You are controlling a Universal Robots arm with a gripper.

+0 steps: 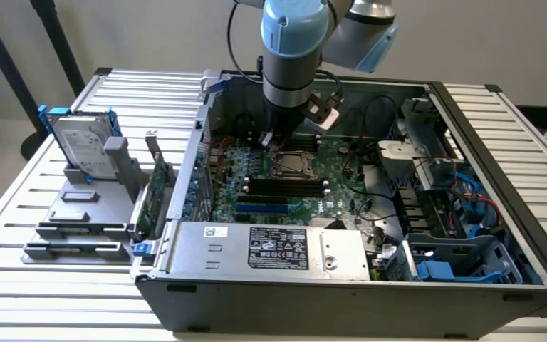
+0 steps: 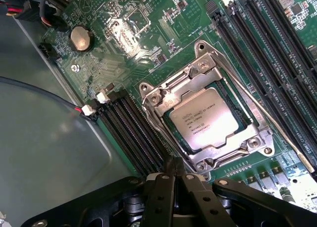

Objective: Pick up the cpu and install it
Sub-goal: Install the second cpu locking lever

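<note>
Hand (image 2: 174, 168) closed and empty, we see, just beside one cpu (image 2: 207, 119) seated in its socket (image 2: 208, 160); its printing unreadable.

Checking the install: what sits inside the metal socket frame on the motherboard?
The cpu lies inside the socket frame, silver top showing. Its underside and the socket contacts are covered.

Open from above over the cpu (image 2: 207, 119) in its socket frame (image 2: 198, 76). Hemmed by memory slots (image 2: 131, 133) on both flanks, a cable (image 2: 90, 109) just beside. Boxed in by case walls (image 1: 196, 153), power supply (image 1: 264, 246), drive cage (image 1: 459, 260).
</note>
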